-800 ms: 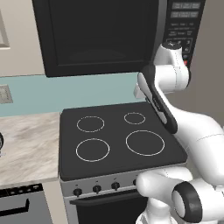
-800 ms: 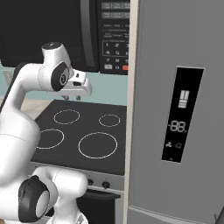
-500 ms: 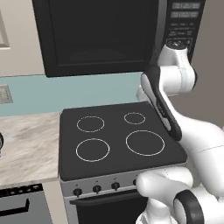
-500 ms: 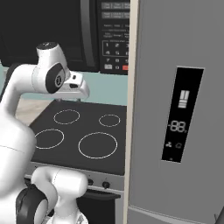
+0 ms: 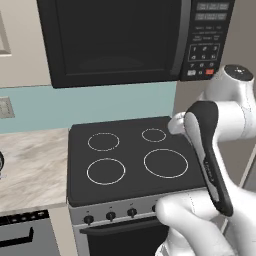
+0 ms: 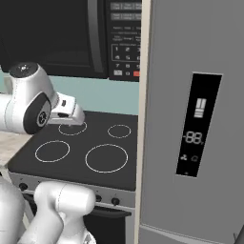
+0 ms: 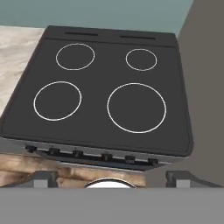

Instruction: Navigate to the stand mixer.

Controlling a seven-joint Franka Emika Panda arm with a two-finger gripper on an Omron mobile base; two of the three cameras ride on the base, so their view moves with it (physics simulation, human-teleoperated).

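Observation:
The stand mixer is out of view. My arm is folded in front of a black glass cooktop [image 5: 132, 160] with white burner rings. In the hand view my gripper [image 7: 112, 180] is open, its two dark fingertips [image 7: 42, 177] far apart at the bottom with nothing between them. It looks down on the cooktop [image 7: 100, 96] from above its front edge with the knobs [image 7: 78, 154]. The white hand [image 6: 66, 110] hovers over the cooktop's back left burner in the right base view.
A black microwave [image 5: 115, 40] hangs above the stove. A tall grey fridge [image 6: 195, 119] with a display panel stands right of the stove. Pale stone counter [image 5: 30, 165] lies to the left, with a dark round thing [image 5: 1, 164] at the picture's edge. A wall outlet [image 5: 6, 107] sits on the teal backsplash.
My arm's upper joint has dropped and swung outward, right in the left base view and left in the right base view. The stove and fridge hold nearly the same place.

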